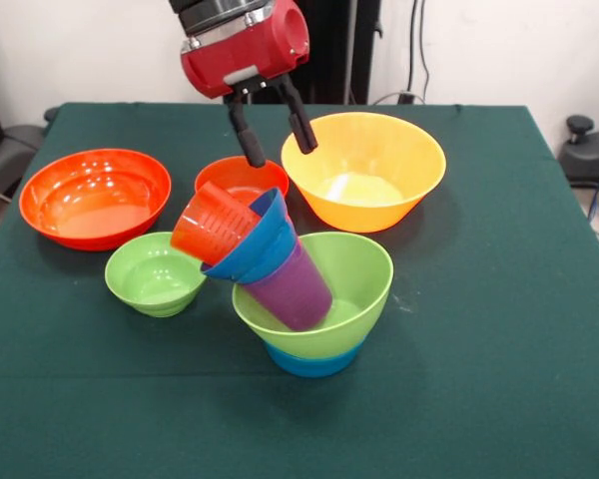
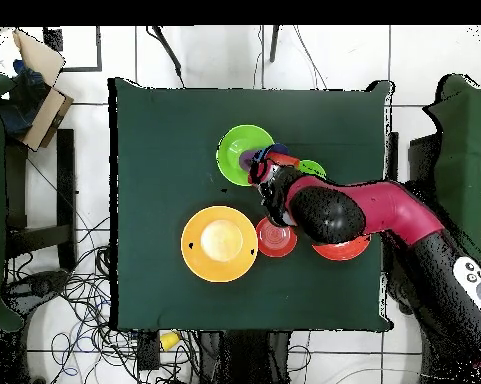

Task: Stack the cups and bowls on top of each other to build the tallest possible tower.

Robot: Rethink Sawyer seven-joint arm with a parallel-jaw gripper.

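The tool (image 1: 276, 142) hangs with its fingers spread above the leaning tower at the big green bowl's edge. Below it the tower (image 1: 299, 289) leans: a purple cup (image 1: 292, 285), a dark blue bowl (image 1: 257, 241) and an orange cup (image 1: 212, 224) tilt out toward the small green bowl (image 1: 155, 273), blocking a low pass there. The large red bowl (image 1: 95, 197) fills the counter's (image 1: 499, 329) other side. The near strip of counter and the side beyond the yellow bowl lie open.
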